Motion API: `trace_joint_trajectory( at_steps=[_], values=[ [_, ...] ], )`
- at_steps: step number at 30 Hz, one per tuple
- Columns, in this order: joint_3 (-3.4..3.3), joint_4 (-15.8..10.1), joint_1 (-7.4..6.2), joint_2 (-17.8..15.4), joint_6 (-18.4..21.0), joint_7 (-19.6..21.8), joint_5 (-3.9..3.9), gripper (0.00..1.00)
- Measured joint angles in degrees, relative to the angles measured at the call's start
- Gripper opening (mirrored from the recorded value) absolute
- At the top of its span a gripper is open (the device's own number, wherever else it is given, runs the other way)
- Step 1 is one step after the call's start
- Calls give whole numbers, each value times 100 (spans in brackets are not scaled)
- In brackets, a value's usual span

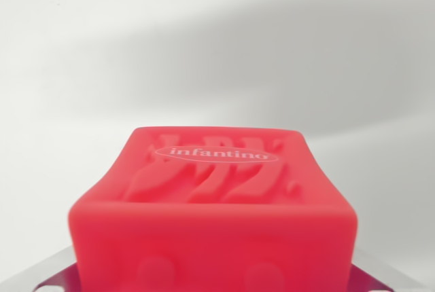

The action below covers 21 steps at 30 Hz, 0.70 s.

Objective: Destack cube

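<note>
Red "infantino" cube (214,204) close up, hand state untellable, plain white surface (217,47) beyond.

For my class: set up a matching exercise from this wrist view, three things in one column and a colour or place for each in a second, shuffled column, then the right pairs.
Things:
1. cube
2. "infantino" lettering
3. metal part

Descriptions:
A. white, inside an oval on the upper face
B. shiny, at the bottom corners of the view
C. red, filling the lower middle of the view

Pairs: 1-C, 2-A, 3-B
</note>
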<state>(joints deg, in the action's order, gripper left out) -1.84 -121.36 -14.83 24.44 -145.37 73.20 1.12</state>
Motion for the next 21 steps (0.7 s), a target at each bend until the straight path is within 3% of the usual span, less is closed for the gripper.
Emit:
trace_joint_trajectory(
  at_steps=[21],
  values=[
    [18, 112, 11, 690, -590, 0, 14, 0]
  ],
)
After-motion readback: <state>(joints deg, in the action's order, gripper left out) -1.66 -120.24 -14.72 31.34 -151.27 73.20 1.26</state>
